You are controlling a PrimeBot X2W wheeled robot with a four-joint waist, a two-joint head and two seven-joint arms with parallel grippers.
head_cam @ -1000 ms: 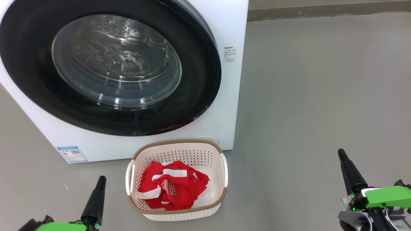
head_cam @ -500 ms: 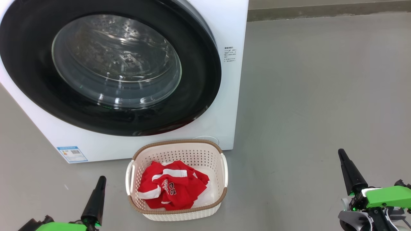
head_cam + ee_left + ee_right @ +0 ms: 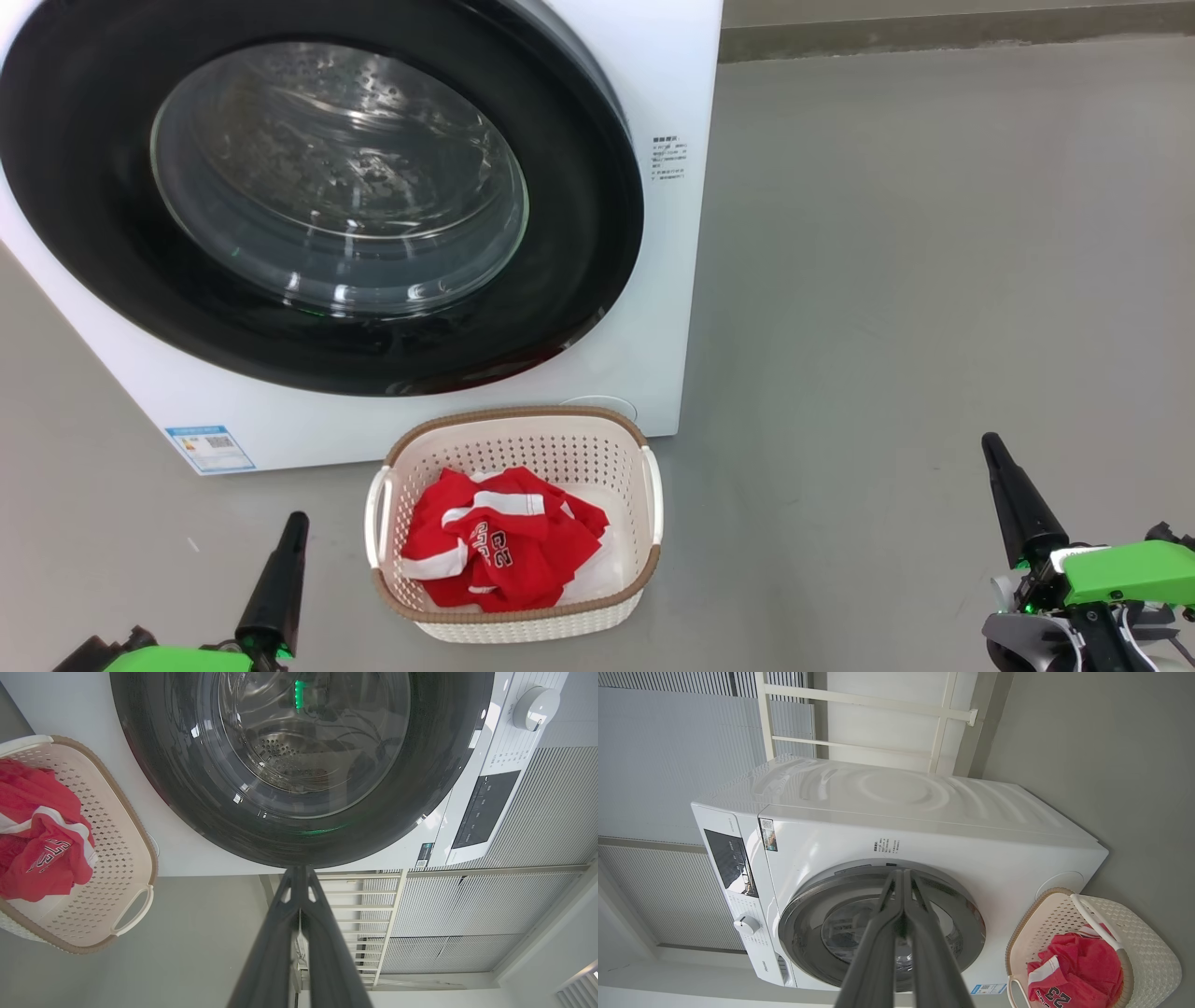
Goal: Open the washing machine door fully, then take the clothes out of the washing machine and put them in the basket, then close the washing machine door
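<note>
Your white washing machine (image 3: 672, 280) stood on the grey floor (image 3: 887, 280), its glossy black washing machine door (image 3: 579, 233) looking shut; if the latch had not caught, it could drift open. The cream basket (image 3: 513, 413) sat just before the machine's front edge, holding crumpled red clothes (image 3: 504, 546) with white bands. Your left gripper (image 3: 297, 519) and right gripper (image 3: 990, 441), 2 closed and empty, hung low either side of the basket.

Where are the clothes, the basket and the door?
Bright red fabric clothes (image 3: 504, 551), head view, heap's middle.
Cream perforated plastic basket (image 3: 518, 412), head view, far rim.
Round glossy black door (image 3: 588, 215), head view, black ring.
</note>
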